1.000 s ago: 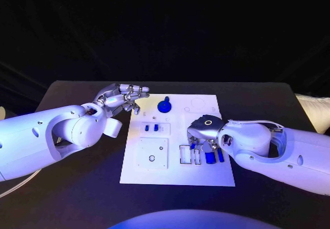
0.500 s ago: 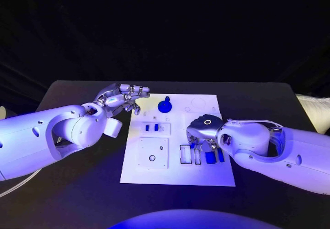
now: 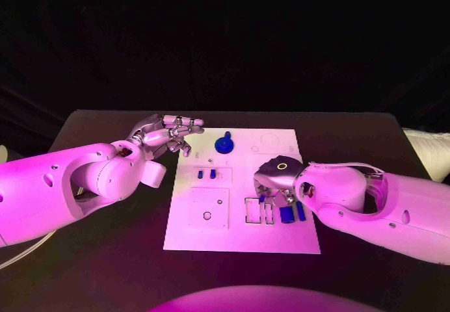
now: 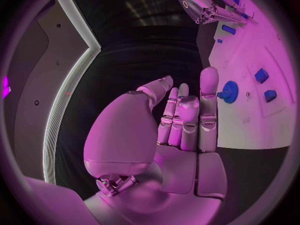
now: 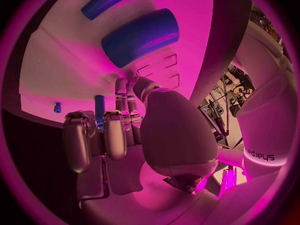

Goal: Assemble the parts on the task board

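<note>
The white task board (image 3: pixel 242 231) lies mid-table. A blue knob (image 3: pixel 224 143) (image 4: pixel 229 91) sits near its far edge, and two small blue blocks (image 3: pixel 207 174) (image 4: pixel 261 75) lie below it. My left hand (image 3: pixel 169 136) (image 4: pixel 181 120) hovers off the board's far left corner, fingers apart and holding nothing. My right hand (image 3: pixel 275 179) (image 5: pixel 119 130) hovers above the slotted area. A thin blue peg (image 5: pixel 99 109) shows among its fingers; whether they grip it is hidden. A thick blue cylinder (image 3: pixel 286 214) (image 5: pixel 140 36) and a slimmer blue bar (image 3: pixel 300 212) (image 5: pixel 114 0) lie beside it.
A raised white square plate (image 3: pixel 207 208) with a small hole sits on the board's near left. Empty white slots (image 3: pixel 253 210) lie next to the right hand. The black table (image 3: pixel 112 260) stretches around the board.
</note>
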